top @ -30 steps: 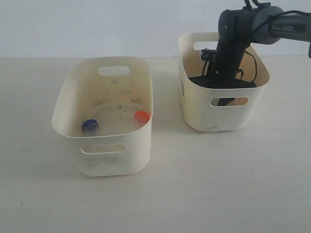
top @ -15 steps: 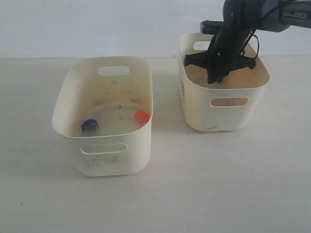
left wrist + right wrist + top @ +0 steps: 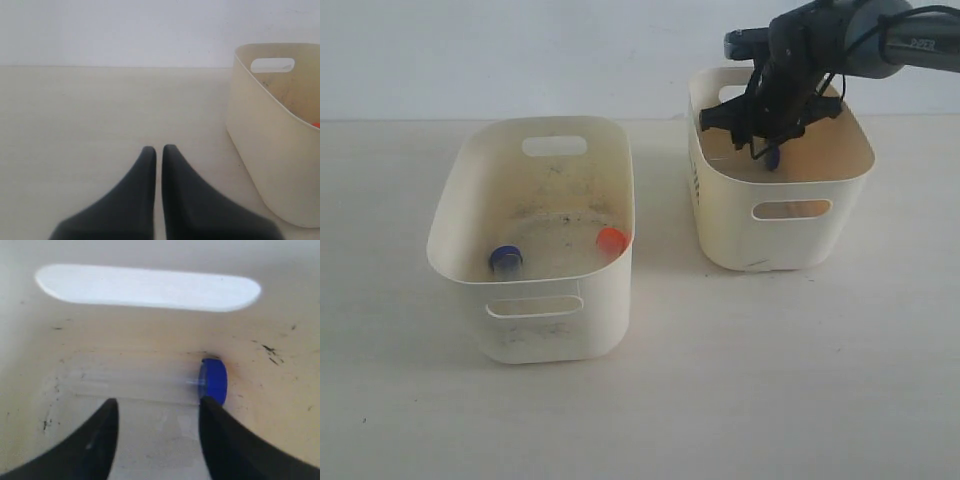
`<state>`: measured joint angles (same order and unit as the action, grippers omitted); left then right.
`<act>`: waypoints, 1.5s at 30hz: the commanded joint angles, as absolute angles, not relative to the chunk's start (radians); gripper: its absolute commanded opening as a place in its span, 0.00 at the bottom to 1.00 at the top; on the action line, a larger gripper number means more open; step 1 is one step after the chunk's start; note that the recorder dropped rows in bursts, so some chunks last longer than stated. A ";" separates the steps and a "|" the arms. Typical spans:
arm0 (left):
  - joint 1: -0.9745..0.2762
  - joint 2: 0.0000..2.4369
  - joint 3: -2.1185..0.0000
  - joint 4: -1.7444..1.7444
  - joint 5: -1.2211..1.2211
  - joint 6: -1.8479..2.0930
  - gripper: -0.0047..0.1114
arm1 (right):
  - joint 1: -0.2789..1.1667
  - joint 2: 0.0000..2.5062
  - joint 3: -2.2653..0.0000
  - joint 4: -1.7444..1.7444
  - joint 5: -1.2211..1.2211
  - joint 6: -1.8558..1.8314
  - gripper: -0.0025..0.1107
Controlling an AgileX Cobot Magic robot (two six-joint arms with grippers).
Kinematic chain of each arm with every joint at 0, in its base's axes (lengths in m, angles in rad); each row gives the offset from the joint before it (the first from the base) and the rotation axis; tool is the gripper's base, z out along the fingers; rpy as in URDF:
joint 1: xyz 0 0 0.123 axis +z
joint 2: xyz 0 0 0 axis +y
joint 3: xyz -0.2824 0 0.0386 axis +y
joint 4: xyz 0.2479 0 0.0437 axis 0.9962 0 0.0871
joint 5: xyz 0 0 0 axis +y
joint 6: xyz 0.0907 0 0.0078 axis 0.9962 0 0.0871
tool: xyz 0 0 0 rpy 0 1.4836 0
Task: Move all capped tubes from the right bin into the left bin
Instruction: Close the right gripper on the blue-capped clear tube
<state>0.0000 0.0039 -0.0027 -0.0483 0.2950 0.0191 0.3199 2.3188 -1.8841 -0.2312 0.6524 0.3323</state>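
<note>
The right gripper (image 3: 156,402) hung inside the right bin (image 3: 780,228), about level with its rim, jaws spread apart. A blue-capped tube (image 3: 212,381) lay crosswise just beyond the fingertips in that bin; whether it touched them could not be told. Left of the right bin, the left bin (image 3: 550,330) held a second blue-capped tube (image 3: 505,260) and an orange-red-capped tube (image 3: 611,240). The left gripper (image 3: 159,148), outside the right bin over the table (image 3: 75,110), had its jaws pressed together
</note>
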 commanded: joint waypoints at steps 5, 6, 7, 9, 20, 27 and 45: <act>-0.004 0.000 0.000 -0.057 0.296 0.017 0.08 | 0.299 2.370 -1.886 -0.266 0.581 0.248 0.59; -0.004 0.000 0.000 -0.057 0.296 0.017 0.08 | 0.299 2.370 -1.886 -0.266 0.560 0.194 0.59; -0.004 0.000 0.000 -0.057 0.296 0.017 0.08 | 0.299 2.370 -1.886 -0.266 0.545 0.135 0.59; -0.004 0.000 0.000 -0.057 0.296 0.017 0.08 | 0.299 2.370 -1.886 -0.268 0.536 0.037 0.59; -0.004 0.000 0.000 -0.057 0.296 0.017 0.08 | 0.299 2.372 -1.886 -0.271 0.454 -0.429 0.59; -0.004 0.000 0.000 -0.057 0.296 0.017 0.08 | 0.299 2.385 -1.886 -0.261 0.439 -0.552 0.59; -0.004 0.000 0.000 -0.057 0.296 0.017 0.08 | 0.299 2.393 -1.884 -0.241 0.431 -0.828 0.59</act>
<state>0.0000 0.0039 -0.0027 -0.0483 0.2950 0.0191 0.3063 2.3852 -1.8769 -0.2320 0.5229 -0.7984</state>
